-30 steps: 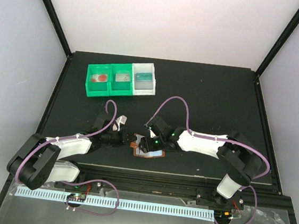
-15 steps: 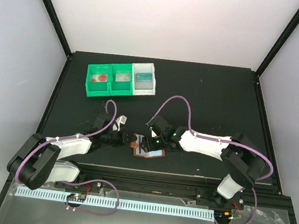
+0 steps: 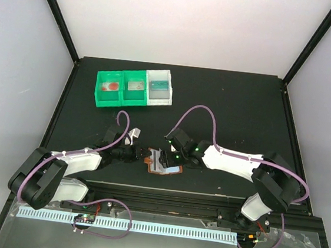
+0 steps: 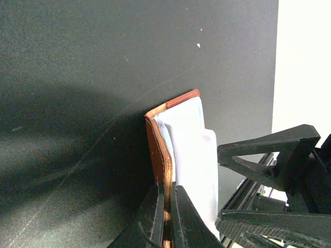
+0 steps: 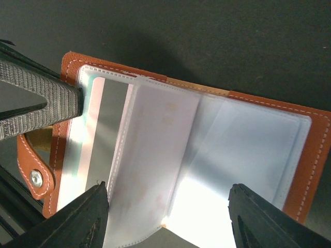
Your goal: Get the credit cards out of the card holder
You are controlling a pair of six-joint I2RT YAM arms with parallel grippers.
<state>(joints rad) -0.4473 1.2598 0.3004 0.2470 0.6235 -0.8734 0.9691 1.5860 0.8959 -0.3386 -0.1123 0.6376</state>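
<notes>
card holder open, no card out yet

card holder [image 3: 162, 166] lies opened on the table [image 3: 232, 107], near edge, centre, between the two arms. clear pocket pages are fanned. credit cards [image 5: 106, 129] sit inside the sleeves: one w/ a grey stripe at left, a pale pinkish one beside it. none seen loose. left gripper [image 4: 166, 192] is pinched tight on the brown cover edge, pinning it. right gripper [image 5: 168, 188] has jaws spread wide over the pockets, holding nothing. bins [image 3: 134, 88] at far left, well apart, not involved. judgement: opening done; extraction not begun, all cards left to pull. card count: can't tell.
</notes>
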